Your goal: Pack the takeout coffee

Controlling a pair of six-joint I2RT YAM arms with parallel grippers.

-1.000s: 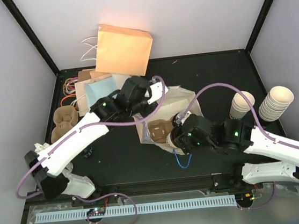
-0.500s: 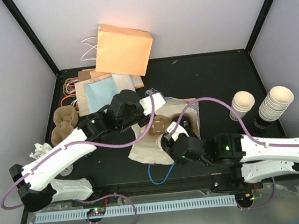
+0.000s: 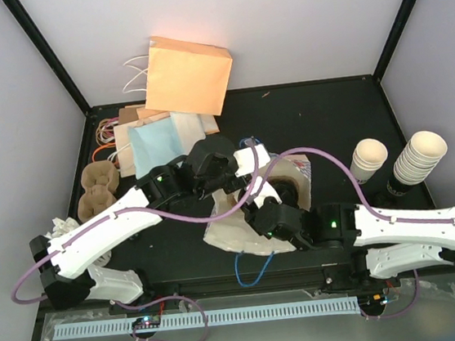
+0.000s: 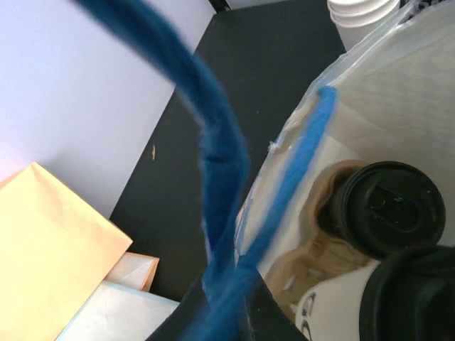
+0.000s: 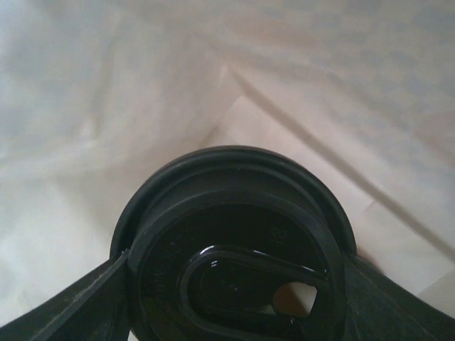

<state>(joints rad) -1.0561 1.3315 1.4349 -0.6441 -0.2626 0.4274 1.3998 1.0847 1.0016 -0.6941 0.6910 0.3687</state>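
A pale paper bag (image 3: 229,238) with blue handles lies open at the table's middle. My left gripper (image 3: 227,169) is shut on its blue handle (image 4: 220,177) and holds the mouth up. In the left wrist view the bag holds a brown carrier (image 4: 306,266) with two black-lidded cups (image 4: 389,207). My right gripper (image 3: 267,209) reaches into the bag. It is shut on the takeout coffee, of which only the black lid (image 5: 234,249) shows, between my fingers (image 5: 67,305). The bag's pale inner wall (image 5: 142,85) fills the view behind it.
Two stacks of cream cups (image 3: 367,157) (image 3: 420,157) stand at the right. An orange bag (image 3: 188,73) leans on the back wall above a pile of flat bags (image 3: 146,139). Brown carriers (image 3: 98,187) and crumpled paper (image 3: 57,229) lie at the left.
My left gripper has moved right with the handle, lifting the bag's mouth. The right gripper with the cup has gone a little further into the bag.
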